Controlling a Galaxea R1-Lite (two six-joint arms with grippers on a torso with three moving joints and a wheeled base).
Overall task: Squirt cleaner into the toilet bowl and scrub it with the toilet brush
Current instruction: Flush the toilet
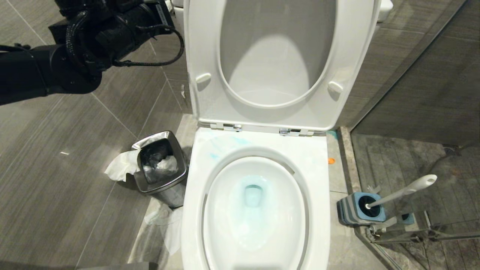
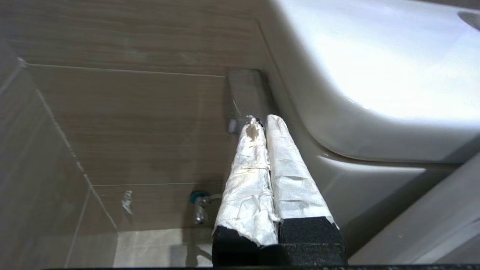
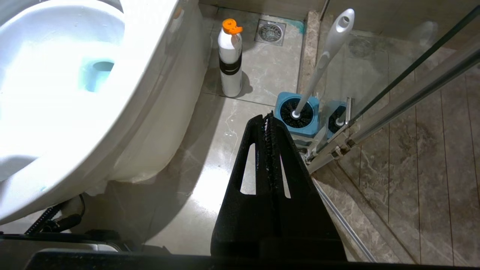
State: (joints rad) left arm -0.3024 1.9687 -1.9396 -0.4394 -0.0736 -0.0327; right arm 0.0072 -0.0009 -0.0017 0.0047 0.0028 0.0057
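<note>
Nearby, steel bin (image 1: 160, 165) left of toilet bowl (image 1: 258, 210), toilet brush (image 1: 403, 192) right; both grippers' fingers clenched, empty.

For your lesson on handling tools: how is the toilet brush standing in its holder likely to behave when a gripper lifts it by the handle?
The toilet brush has a long, slim handle, so it probably feels light and fairly stiff. Its smooth plastic may be slippery. It leans in the blue holder, so the squat holder might tip or drag if the bristles catch.

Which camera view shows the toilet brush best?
The right wrist view: the toilet brush shows whole, standing in its blue holder beyond the shut right gripper. The head view shows it small at the right. The left wrist view does not show it.
</note>
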